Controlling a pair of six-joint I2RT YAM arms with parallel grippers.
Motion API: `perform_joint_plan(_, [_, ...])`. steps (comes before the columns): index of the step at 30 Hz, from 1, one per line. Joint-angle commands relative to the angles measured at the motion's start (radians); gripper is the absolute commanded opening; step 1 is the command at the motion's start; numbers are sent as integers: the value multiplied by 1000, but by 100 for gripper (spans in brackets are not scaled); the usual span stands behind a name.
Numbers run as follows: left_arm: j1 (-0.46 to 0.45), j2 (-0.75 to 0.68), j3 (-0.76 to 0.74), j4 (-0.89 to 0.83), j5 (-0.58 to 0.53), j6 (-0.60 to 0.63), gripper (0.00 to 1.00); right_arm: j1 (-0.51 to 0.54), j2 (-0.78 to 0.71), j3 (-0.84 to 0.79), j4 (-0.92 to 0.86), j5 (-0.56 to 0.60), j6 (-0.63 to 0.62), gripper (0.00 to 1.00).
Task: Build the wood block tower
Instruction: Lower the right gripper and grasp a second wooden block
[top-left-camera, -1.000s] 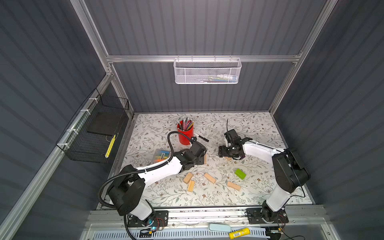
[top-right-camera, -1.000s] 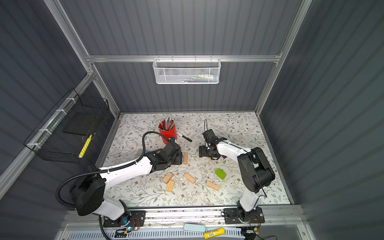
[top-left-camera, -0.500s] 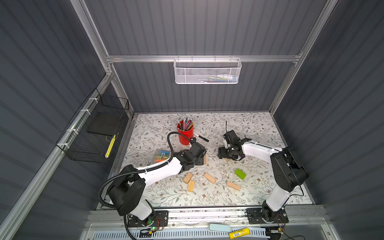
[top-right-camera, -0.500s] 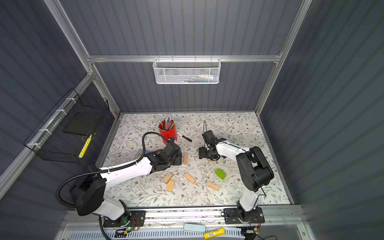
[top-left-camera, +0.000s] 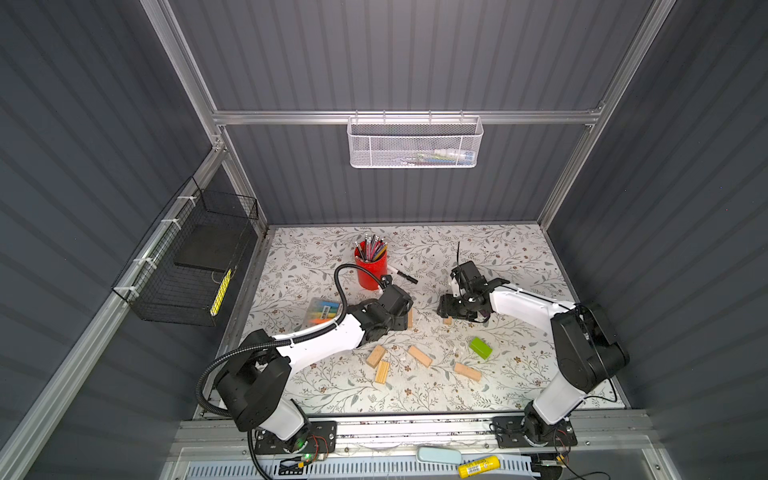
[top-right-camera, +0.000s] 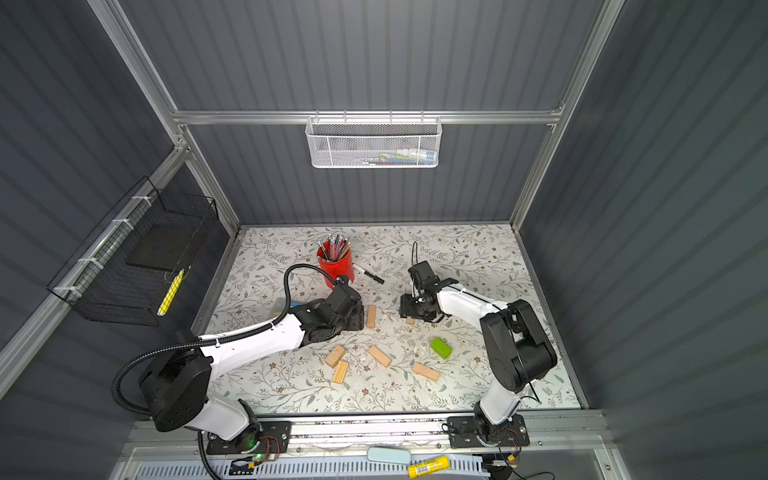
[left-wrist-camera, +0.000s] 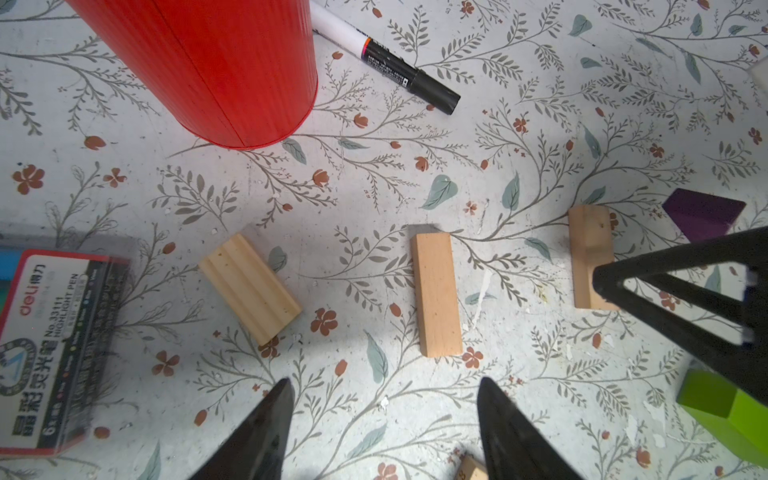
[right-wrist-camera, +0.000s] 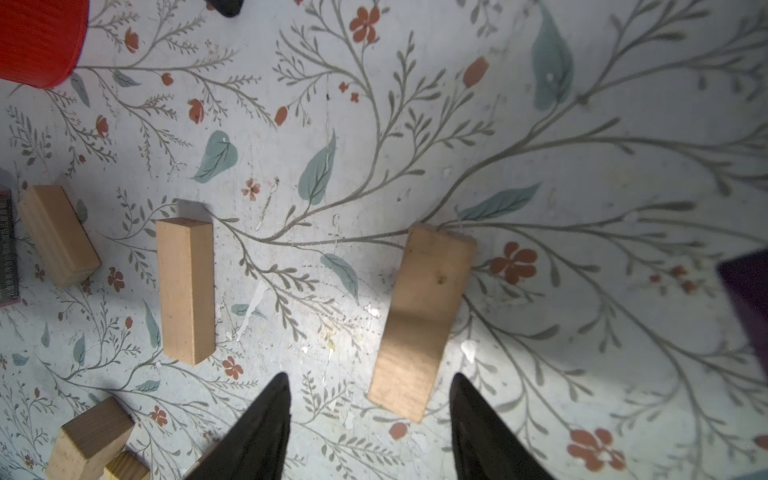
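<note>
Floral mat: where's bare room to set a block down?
Bare: the back right corner behind the right arm, and the front strip before the four pale blocks. Crowded: the middle, from the red pencil cup, marker and highlighter pack to the green block.

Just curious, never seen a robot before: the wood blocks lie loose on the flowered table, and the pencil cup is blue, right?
Only the colour is wrong: the pencil cup is red, as both top views show. The wood blocks do lie loose on the flowered table.
</note>
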Motion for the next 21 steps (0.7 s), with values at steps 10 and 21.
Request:
perform_joint_plan(10, [-4,2,35,17,15,17,71,-69,34,-22,56,-72,37,42])
perform_joint_plan(21, [-3,18,35,26,9,18,71,-85,84,-20,79,-106,27,27])
